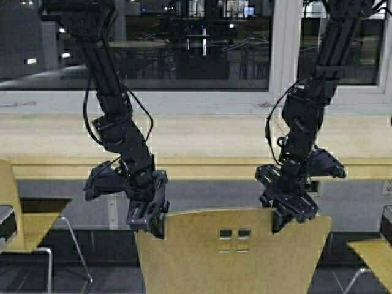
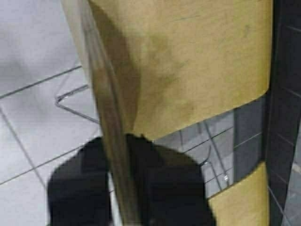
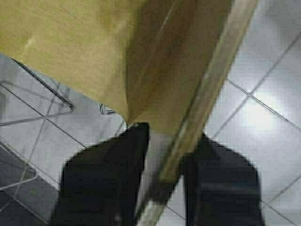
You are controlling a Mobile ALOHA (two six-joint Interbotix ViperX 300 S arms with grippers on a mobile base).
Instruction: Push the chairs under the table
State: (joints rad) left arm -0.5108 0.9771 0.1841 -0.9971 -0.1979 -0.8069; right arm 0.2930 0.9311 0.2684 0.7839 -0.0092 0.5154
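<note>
The middle chair shows its curved tan back with four small square holes, just short of the table, the long pale counter under the window. My left gripper is at the back's top left corner and my right gripper at its top right. In the left wrist view the left gripper is shut on the back's top edge. In the right wrist view the right gripper is open astride the edge, which rests against one finger and leaves a gap to the other.
A second alike chair stands at the left edge, and another's seat shows at the right edge. A wall with sockets runs under the counter. Grey floor tiles and chrome legs lie below.
</note>
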